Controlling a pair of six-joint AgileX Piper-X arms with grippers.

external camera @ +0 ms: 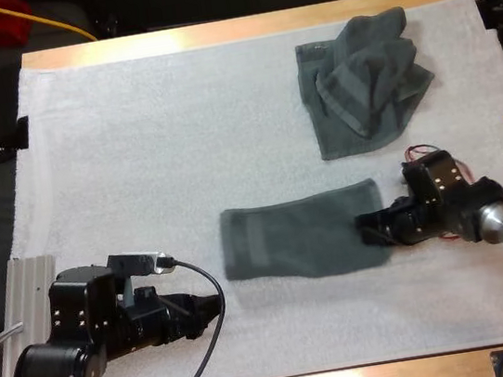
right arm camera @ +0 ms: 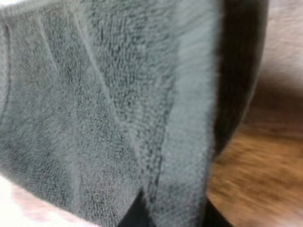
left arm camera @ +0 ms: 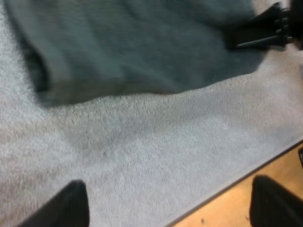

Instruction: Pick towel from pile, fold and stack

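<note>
A dark grey-green towel (external camera: 300, 236), folded into a flat strip, lies in the middle of the white mat (external camera: 133, 149). My right gripper (external camera: 370, 228) is at its right end, shut on the towel's edge (right arm camera: 189, 142), which presses close against a black finger (right arm camera: 241, 71). A second towel (external camera: 363, 84) lies crumpled at the far right of the mat. My left gripper (external camera: 214, 308) hovers high near the mat's front, just short of the folded towel's (left arm camera: 132, 47) left corner. Its fingers (left arm camera: 71, 203) stand wide apart with bare mat between them. The right gripper (left arm camera: 260, 33) shows at the towel's far end.
The wooden table edge (left arm camera: 236, 208) runs close beside my left gripper. An aluminium block (external camera: 30, 276) sits at the mat's left front. Bare mat spreads across the left and far-left areas.
</note>
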